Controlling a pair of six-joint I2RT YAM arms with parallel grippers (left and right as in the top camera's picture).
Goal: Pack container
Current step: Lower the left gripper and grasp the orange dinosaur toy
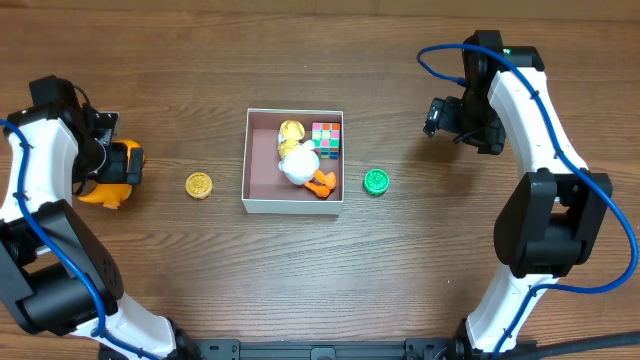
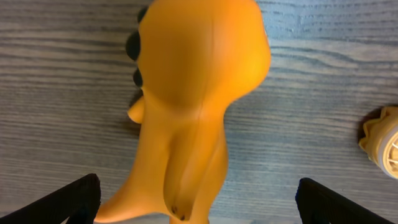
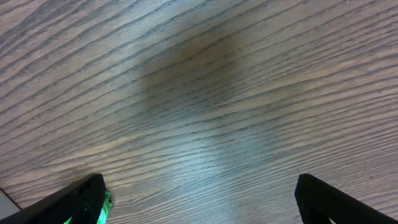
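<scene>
Table: brown wood-grain top [image 1: 300, 280] under both end effectors; the right wrist view shows little but its bare grain.
Container: square white-walled box [image 1: 292, 207] with a pinkish-brown floor, lying between the two end effectors, well apart from each and nearer the middle of the table than either.
Left gripper: [image 1: 122, 163] [image 2: 199, 211] jaws spread wide and released, low over the table; nothing is clamped.
Right gripper: [image 1: 440, 115] [image 3: 199, 208] jaws likewise spread wide and empty, over bare wood, on the far side of the container from the left gripper.
Orange toy: [image 1: 110, 185] [image 2: 199, 93] lies on the table right at the left gripper, between its parted fingers in the wrist view, filling the middle of that view.
White duck: [image 1: 298, 166] toy with orange feet, inside the container, on the half nearer the right gripper.
Colour cube: [image 1: 326, 140] in the container corner closest to the right gripper, just beside the duck.
Yellow piece: [image 1: 291, 132] inside the container, touching the duck.
Yellow round toy: [image 1: 199, 185] [image 2: 382, 149] on the table between the left gripper and the container.
Green round toy: [image 1: 376, 181] on the table just outside the container wall, on the right gripper's side.
</scene>
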